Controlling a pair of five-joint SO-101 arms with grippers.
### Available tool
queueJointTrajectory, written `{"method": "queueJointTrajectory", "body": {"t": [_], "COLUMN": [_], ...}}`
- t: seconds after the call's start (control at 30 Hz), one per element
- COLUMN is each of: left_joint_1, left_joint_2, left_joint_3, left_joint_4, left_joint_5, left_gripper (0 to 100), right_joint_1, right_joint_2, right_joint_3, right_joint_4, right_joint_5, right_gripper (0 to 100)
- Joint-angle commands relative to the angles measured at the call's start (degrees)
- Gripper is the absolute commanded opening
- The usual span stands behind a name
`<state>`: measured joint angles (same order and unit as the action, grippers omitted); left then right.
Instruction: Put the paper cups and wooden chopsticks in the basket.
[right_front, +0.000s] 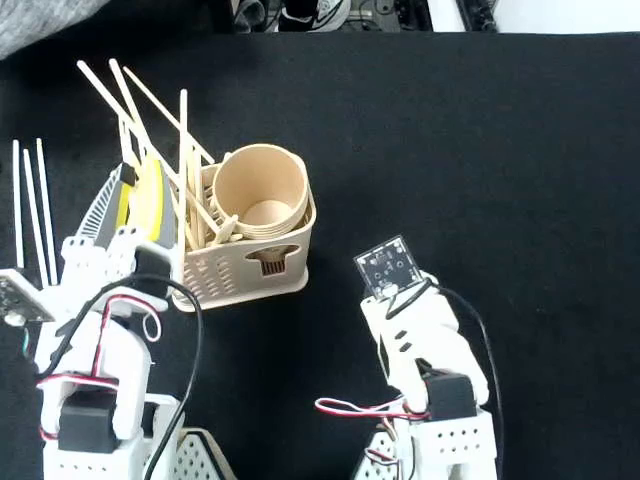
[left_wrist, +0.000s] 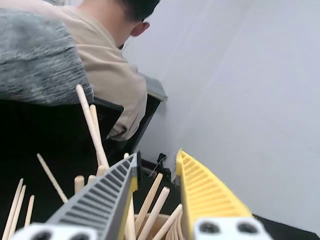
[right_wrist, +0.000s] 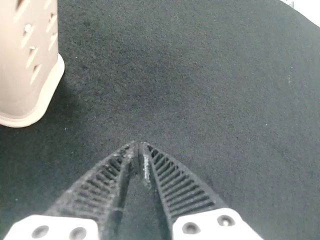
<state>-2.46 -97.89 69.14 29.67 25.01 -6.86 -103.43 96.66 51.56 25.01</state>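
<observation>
Over by the basket's (right_front: 250, 270) left rim, the left gripper (right_front: 135, 192) sat w/ its jaws apart and nothing between them, right next to a bunch of wooden chopsticks (right_front: 183, 150) leaning out of the basket. Stacked inside were the paper cups (right_front: 258, 185), so imo the job was mostly done. Not in yet: three loose chopsticks (right_front: 29, 205) lying side by side on the surface (right_front: 480, 150) at the far left, just beside that arm. Meanwhile the right gripper (right_wrist: 138, 150) was pinched together on nothing, low over bare surface, apart from the basket. Tip for the next grab, prob: come down across the sticks near their middle, not the ends, so they don't swing, then tip them in w/o knocking the leaning ones out.
</observation>
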Motion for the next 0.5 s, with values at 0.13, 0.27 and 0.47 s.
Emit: {"method": "queueJointTrajectory", "body": {"t": [0.13, 0.27, 0.47], "left_joint_1": [-0.13, -4.00, -6.37], "left_joint_2": [-0.18, -0.09, 10.46], "left_joint_3": [-13.93, -19.56, -29.58], "left_joint_4": [14.59, 17.76, 22.33], "left_joint_5": [-0.62, -0.62, -0.62], "left_gripper": [17, 17, 17], "right_joint_1": [0.53, 0.53, 0.53], "right_joint_2": [-4.62, -4.62, -4.62], "right_joint_3": [-0.22, -0.22, -0.22], "right_joint_4": [0.00, 0.09, 0.09], "right_joint_5": [0.62, 0.62, 0.62], "right_gripper": [1.2, 1.2, 1.2]}}
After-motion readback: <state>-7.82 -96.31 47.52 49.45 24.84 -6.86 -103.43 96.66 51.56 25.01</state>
